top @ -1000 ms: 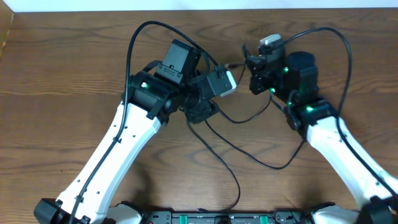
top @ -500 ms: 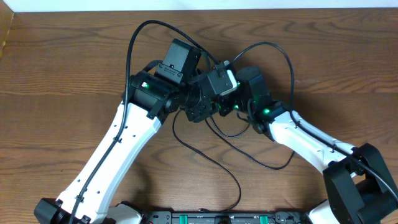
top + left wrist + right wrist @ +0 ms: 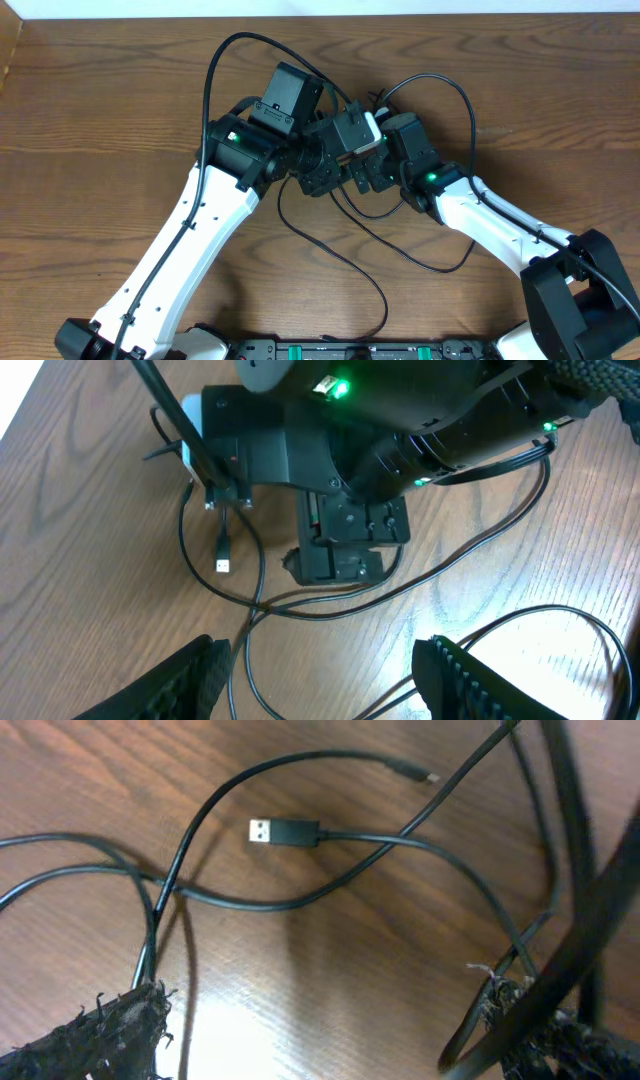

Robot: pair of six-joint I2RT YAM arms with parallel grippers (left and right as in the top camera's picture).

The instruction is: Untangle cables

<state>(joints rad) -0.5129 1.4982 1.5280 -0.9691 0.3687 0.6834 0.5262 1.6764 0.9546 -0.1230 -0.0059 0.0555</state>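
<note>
Overhead: brown wooden tabletop (image 3: 100, 120); thin black cables (image 3: 360, 262) loop beneath both arms. Left wrist: left claw (image 3: 320, 670) apart above crossing cables. Right wrist: right claw (image 3: 330, 1020) apart over a metal-tipped black plug (image 3: 285, 832).

- Thin black cables (image 3: 300, 900), silver USB plug tip (image 3: 260, 830).
- Brown wood-grain table (image 3: 100, 130).
- White arm links (image 3: 190, 250), black joints, green indicator lights (image 3: 432, 179).

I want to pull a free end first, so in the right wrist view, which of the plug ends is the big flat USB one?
The USB plug near the upper middle, with a wide black body and silver tip pointing left. The other plug end, upper right, is much slimmer.
</note>
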